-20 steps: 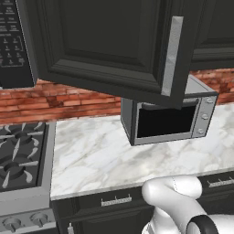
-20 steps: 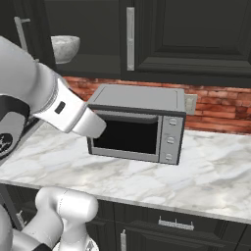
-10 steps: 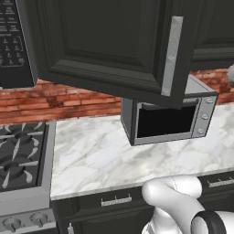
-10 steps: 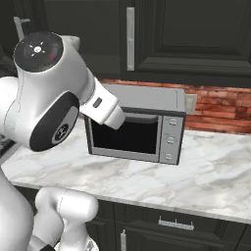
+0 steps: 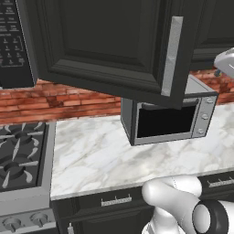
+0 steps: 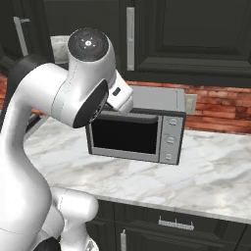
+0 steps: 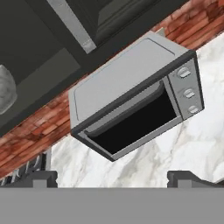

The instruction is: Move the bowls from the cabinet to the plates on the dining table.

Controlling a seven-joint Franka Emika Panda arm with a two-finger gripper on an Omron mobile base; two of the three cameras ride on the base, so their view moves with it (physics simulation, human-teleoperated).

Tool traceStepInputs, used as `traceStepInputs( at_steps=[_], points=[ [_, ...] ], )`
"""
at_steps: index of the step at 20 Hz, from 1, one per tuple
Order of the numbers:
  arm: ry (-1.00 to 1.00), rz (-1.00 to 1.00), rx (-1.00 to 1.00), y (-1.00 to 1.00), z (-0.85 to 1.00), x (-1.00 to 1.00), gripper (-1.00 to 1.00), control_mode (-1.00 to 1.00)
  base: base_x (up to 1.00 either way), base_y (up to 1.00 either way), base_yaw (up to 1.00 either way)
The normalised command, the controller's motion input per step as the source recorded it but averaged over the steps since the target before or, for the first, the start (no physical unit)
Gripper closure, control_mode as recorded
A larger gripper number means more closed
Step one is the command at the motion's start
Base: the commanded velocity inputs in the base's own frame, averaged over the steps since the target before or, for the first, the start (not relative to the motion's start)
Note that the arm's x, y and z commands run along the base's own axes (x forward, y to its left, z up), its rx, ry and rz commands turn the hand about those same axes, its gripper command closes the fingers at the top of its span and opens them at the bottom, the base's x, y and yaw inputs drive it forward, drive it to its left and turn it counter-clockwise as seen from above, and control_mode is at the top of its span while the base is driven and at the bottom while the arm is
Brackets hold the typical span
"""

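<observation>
The gripper (image 7: 112, 177) stands wide open and holds nothing; its two dark fingertips (image 7: 37, 177) show far apart at the bottom of the hand view, pointing over the marble counter (image 7: 175, 148) toward the grey microwave (image 7: 135, 98). Up and to the left from the gripper in that tilted view, a pale marbled bowl (image 7: 5, 89) sits in the dark opening of the cabinet (image 7: 39, 65), cut off by the picture's edge, well apart from the fingertips and higher than the microwave's top. In the right base view the same bowl (image 6: 60, 45) peeks out on a cabinet shelf behind the arm's (image 6: 86, 81) raised elbow, to the left of the bar handle (image 6: 130, 38). In the left base view the open cabinet door (image 5: 109, 50) swings out over the counter and hides the shelf. The hand probably needs to lift and turn toward that shelf before it can reach the bowl. The plates and the table cannot be placed from here.
</observation>
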Motion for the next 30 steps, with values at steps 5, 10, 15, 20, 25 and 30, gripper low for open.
traceStepInputs(
  at_steps=[5,10,15,20,25,30],
  points=[
    [0.0,0.03,0.13,0.0,0.0,0.36,-1.0,-1.0,0.0,0.0,0.0],
    [0.05,0.0,0.05,0.11,0.0,0.13,-1.0,-1.0,0.0,0.0,0.0],
    [0.04,0.0,0.06,0.17,0.0,0.34,-1.0,-1.0,0.0,0.0,0.0],
    [0.0,0.0,0.06,0.1,0.0,0.29,-1.0,-1.0,0.0,0.0,0.0],
    [0.0,0.0,0.13,0.0,0.0,0.32,-1.0,-1.0,0.0,0.0,0.0],
    [0.0,0.0,0.13,0.01,0.0,0.22,-1.0,-1.0,0.0,0.0,0.0]
  ],
)
